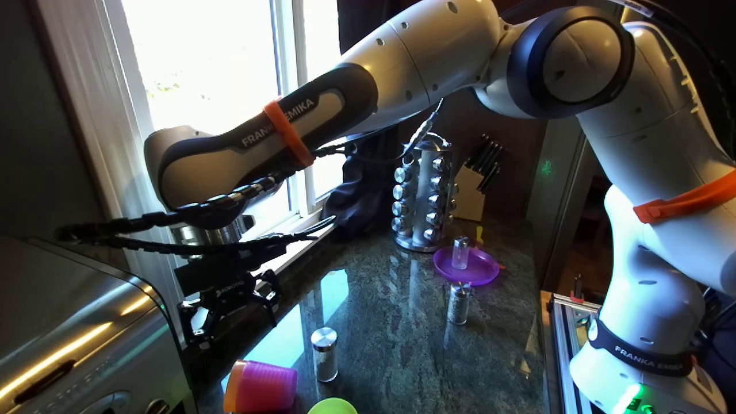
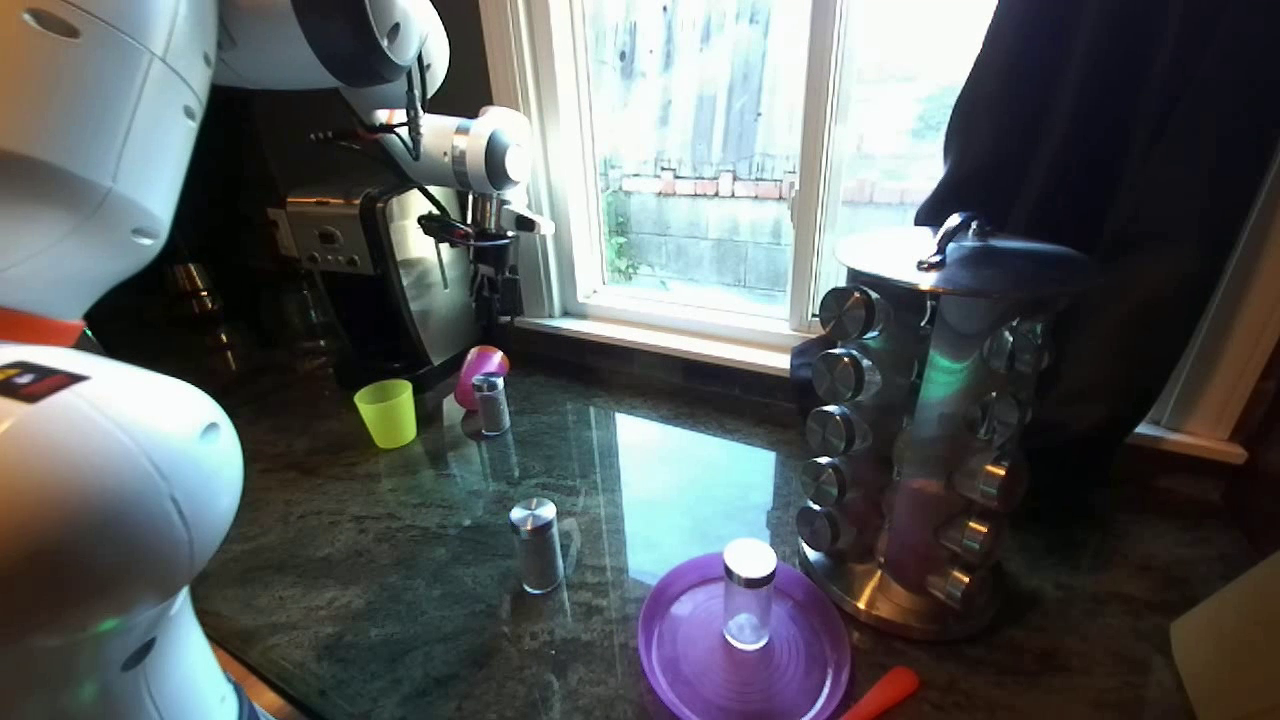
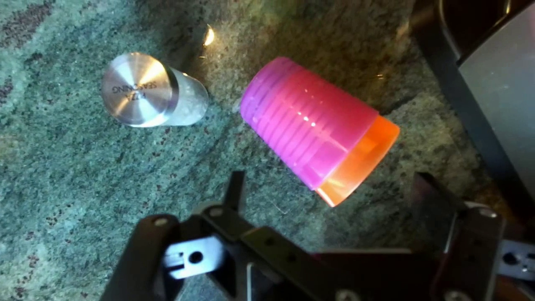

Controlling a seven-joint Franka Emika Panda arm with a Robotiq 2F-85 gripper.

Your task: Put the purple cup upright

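Observation:
The purple cup [image 3: 311, 119], a magenta-pink ribbed tumbler, lies on its side on the dark stone counter. An orange cup [image 3: 361, 159] sits nested in it, with its orange rim sticking out at the open end. The purple cup also shows in both exterior views [image 1: 269, 386] [image 2: 480, 372], partly behind a jar in one of them. My gripper [image 3: 330, 179] is open and empty. In the wrist view, the cup's rim end lies between and ahead of the fingertips. In an exterior view the gripper [image 1: 236, 329] hangs above the counter, higher than the cup and not touching it.
A jar with a metal lid [image 3: 142, 92] stands close to the cup's base. A lime green cup [image 2: 387, 415] stands upright nearby. A metal appliance [image 1: 98, 339] stands beside the cup. Another jar [image 2: 538, 550], a violet plate [image 2: 675, 630] bearing a jar, and a spice rack [image 1: 422, 195] stand farther off.

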